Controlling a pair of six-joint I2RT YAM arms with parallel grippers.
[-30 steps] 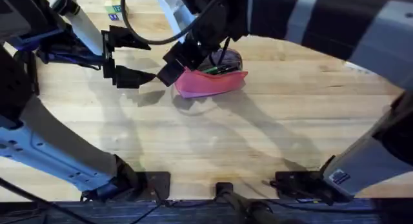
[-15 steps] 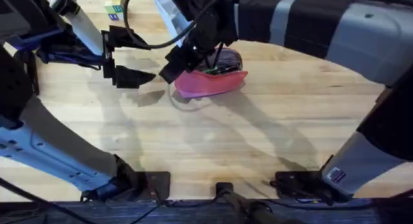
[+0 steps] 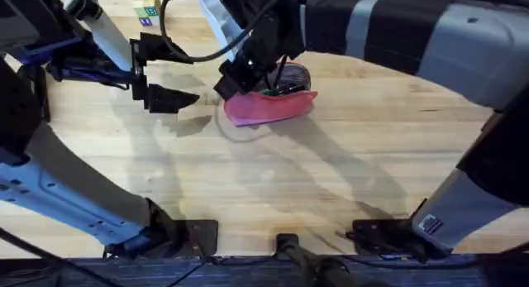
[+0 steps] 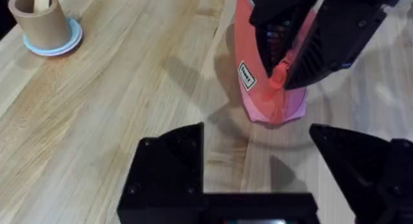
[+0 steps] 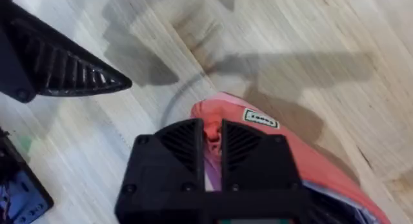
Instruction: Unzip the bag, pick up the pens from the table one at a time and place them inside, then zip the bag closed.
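The tabletop (image 3: 331,179), pale planked wood, carries everything here. The right arm reaches across from the lower right base toward the far middle, large and dark under the overhead camera. The left arm comes in from the near left, ending toward the far left part of the tabletop.

The bag (image 3: 273,107), a pink soft pouch, lies in the far middle of the tabletop, its top open so that purple lining and dark pens (image 3: 281,89) show inside. A small white label (image 4: 247,75) sits on its pink side.

The right gripper (image 5: 213,141) is at the bag's left end, its black fingers (image 5: 187,143) drawn nearly together with a small piece of pink at the bag's top edge pinched between them; whether that piece is the zipper pull cannot be told.

The left gripper (image 3: 165,74) hangs just left of the bag, apart from it, fingers (image 4: 171,159) spread wide and holding nothing.

A tan cup (image 4: 42,20) on a pale blue coaster (image 4: 64,44) stands well apart from the bag. Small coloured blocks (image 3: 145,7) sit by the far edge.
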